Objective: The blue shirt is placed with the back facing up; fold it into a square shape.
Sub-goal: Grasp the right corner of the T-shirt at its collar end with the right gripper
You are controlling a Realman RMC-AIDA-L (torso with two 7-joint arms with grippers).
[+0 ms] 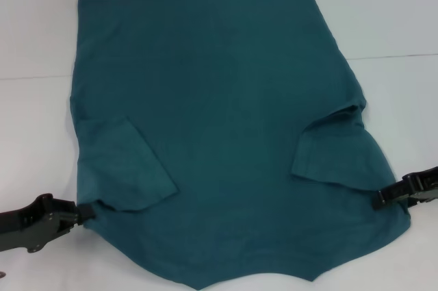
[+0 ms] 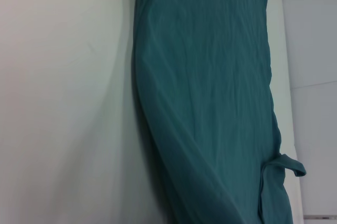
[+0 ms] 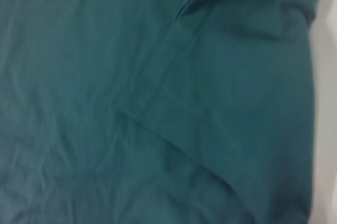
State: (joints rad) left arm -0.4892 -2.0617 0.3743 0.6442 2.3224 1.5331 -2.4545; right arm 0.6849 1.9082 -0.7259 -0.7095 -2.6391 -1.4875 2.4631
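Head view has the left gripper [image 1: 82,210] pinching the near left corner and the right gripper [image 1: 378,198] open at the right edge of the blue shirt [image 1: 219,120] on the counter [image 1: 34,17], so uneven pulling could skew it.

blue shirt [image 1: 226,140]: 1 | left tool [image 1: 81,213]: 1 | right tool [image 1: 378,198]: 1 | table [image 1: 34,31]: 1

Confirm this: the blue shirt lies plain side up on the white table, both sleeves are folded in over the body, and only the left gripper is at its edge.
Not quite. In the head view both grippers are at the blue shirt's edges: the left gripper and the right gripper. The rest stands: plain side up on the white table, both sleeves folded in.
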